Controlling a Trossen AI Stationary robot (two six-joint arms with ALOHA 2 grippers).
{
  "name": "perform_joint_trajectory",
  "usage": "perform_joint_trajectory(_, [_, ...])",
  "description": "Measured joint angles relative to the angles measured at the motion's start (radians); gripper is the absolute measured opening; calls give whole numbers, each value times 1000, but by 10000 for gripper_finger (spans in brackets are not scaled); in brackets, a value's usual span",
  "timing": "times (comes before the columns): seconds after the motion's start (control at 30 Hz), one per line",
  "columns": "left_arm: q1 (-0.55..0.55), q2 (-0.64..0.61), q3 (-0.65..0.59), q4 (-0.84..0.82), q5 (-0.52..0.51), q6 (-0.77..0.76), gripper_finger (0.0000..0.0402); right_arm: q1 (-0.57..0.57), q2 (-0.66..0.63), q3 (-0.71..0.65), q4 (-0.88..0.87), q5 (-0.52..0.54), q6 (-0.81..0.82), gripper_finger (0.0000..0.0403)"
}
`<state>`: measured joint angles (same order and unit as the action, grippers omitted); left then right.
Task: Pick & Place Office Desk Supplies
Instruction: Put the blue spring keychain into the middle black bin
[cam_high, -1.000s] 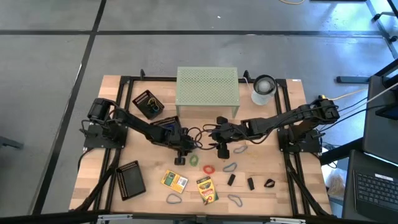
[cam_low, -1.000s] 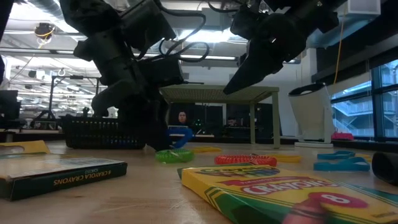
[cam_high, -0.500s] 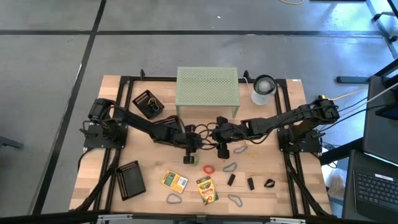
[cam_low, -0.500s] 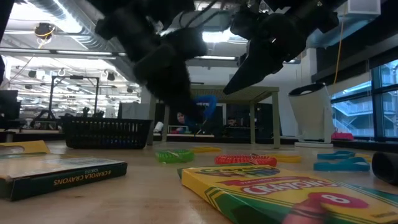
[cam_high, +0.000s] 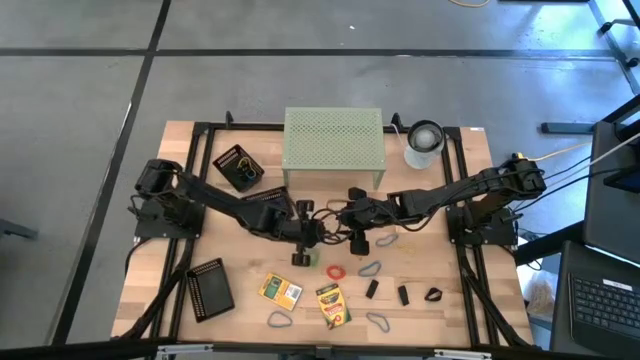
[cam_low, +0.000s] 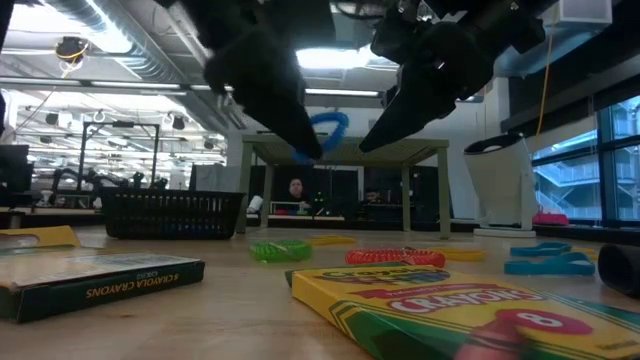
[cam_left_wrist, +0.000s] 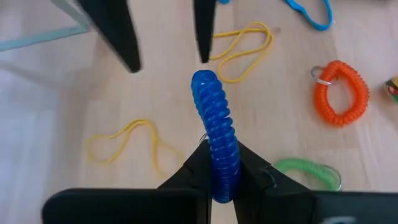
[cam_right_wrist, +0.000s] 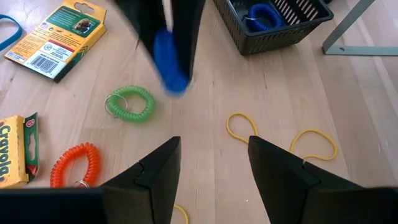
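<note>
My left gripper (cam_high: 301, 256) hangs over the table's middle, shut on a blue spiral coil loop (cam_left_wrist: 216, 127), which also shows in the low view (cam_low: 326, 132). Below it lie a green coil (cam_high: 312, 257) and an orange coil (cam_high: 335, 271). Yellow rubber bands (cam_left_wrist: 239, 45) lie flat on the wood. Two crayon boxes (cam_high: 281, 290) (cam_high: 333, 305) lie toward the near edge. My right gripper (cam_right_wrist: 214, 146) stands open just right of the left one (cam_high: 358, 240), above the table, with nothing between its fingers. My left gripper pinches one end of the blue coil loop (cam_left_wrist: 225, 179) between its two fingers (cam_left_wrist: 194, 169). The fingers slant downward from the table's left. The rest of the loop sticks out past the fingertips, clear of the table.
A pale green perforated riser (cam_high: 334, 145) stands at the back, a white-grey cylinder (cam_high: 424, 143) beside it. One black mesh tray (cam_high: 238, 167) sits far left with a blue coil inside (cam_right_wrist: 264, 15), another tray (cam_high: 209, 288) near left. Black clips (cam_high: 404, 295) and bluish loops (cam_high: 370, 268) lie near right.
My left gripper has risen from the tabletop and drifted slightly toward the table's right, carrying the blue coil. The coil, low by the table a second ago, now hangs lifted clear at about the riser's top height.
</note>
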<state>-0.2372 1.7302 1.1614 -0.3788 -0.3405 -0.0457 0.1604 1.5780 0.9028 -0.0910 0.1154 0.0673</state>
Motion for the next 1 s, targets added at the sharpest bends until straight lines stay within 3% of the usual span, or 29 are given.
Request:
perform_joint_trajectory(0.23, [-39,-151,-31,-26,-125,-20,27,0,0,0,-3,0,0,192])
perform_joint_trajectory(0.47, [-57,-278,-172,182,-139,2,27,0,0,0,-3,0,-1,192])
perform_joint_trajectory(0.73, [-55,-335,-325,391,-168,12,28,0,0,0,1,5,-11,192])
perform_joint_trajectory(1.0, [-60,-414,-346,271,-279,-69,28,0,0,0,3,8,-24,192])
